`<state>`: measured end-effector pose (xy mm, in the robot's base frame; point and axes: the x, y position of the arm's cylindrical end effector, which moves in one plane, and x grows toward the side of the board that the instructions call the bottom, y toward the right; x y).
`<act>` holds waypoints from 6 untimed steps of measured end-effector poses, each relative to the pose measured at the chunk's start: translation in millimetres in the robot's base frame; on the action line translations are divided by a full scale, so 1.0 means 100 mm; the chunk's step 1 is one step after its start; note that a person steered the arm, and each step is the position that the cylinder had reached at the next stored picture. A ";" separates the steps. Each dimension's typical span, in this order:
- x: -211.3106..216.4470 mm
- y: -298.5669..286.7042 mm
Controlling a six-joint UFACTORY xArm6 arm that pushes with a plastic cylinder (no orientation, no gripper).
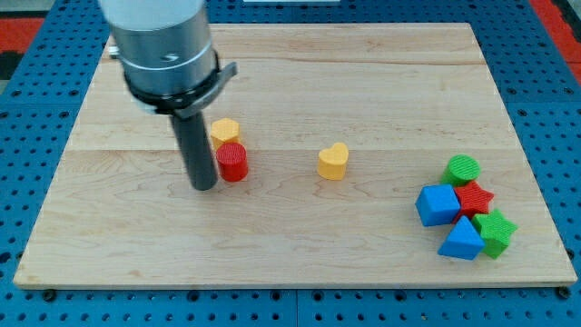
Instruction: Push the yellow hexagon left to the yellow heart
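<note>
The yellow hexagon [224, 131] lies left of the board's middle, touching the red cylinder [232, 162] just below it. The yellow heart [333, 162] sits alone near the middle, well to the right of the hexagon. My tip [203, 185] rests on the board just left of the red cylinder and below-left of the hexagon. The rod rises to the arm's large grey body at the view's top left.
A cluster at the right of the wooden board [290, 254]: a green cylinder [463, 168], a red star [474, 196], a blue cube [438, 205], a blue triangular block [462, 240] and a green star [496, 229].
</note>
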<state>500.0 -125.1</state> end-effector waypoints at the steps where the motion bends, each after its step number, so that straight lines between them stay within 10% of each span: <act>1: 0.06 -0.55; 6: -0.80 0.51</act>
<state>420.1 -74.2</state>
